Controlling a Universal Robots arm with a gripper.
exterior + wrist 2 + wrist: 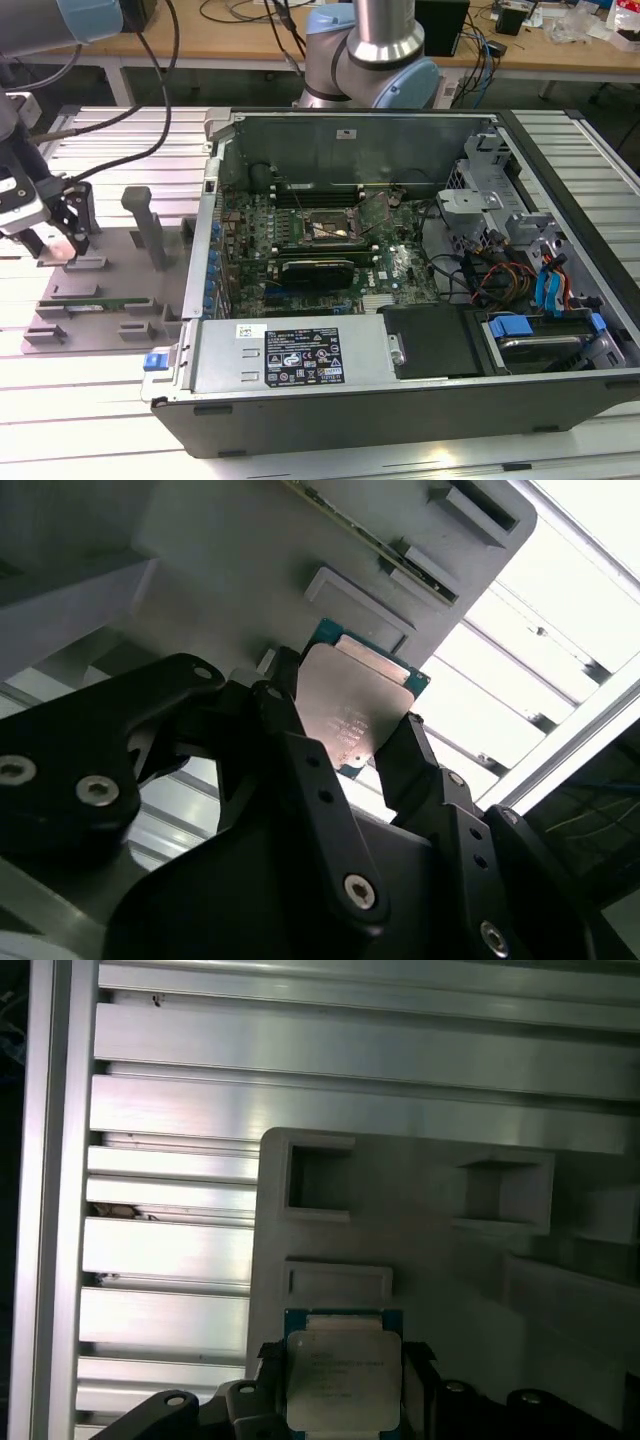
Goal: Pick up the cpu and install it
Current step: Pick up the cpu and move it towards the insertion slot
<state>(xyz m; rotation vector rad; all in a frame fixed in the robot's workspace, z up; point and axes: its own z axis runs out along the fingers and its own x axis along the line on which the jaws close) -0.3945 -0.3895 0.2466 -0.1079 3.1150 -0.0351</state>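
- My pincer [343,712] is closed on the cpu [343,1370], one finger against each of two opposite edges, close to one edge of the grey tray [450,1270].
- I judge it light, stiff, slick on its metal lid and easily damaged, so the edges are the right hold.
- Count: one cpu, one tray, one memory stick [95,297], one open computer case [290,355].

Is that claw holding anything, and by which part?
Yes: the gripper clasps the flat square silver-topped cpu by two opposite side edges.
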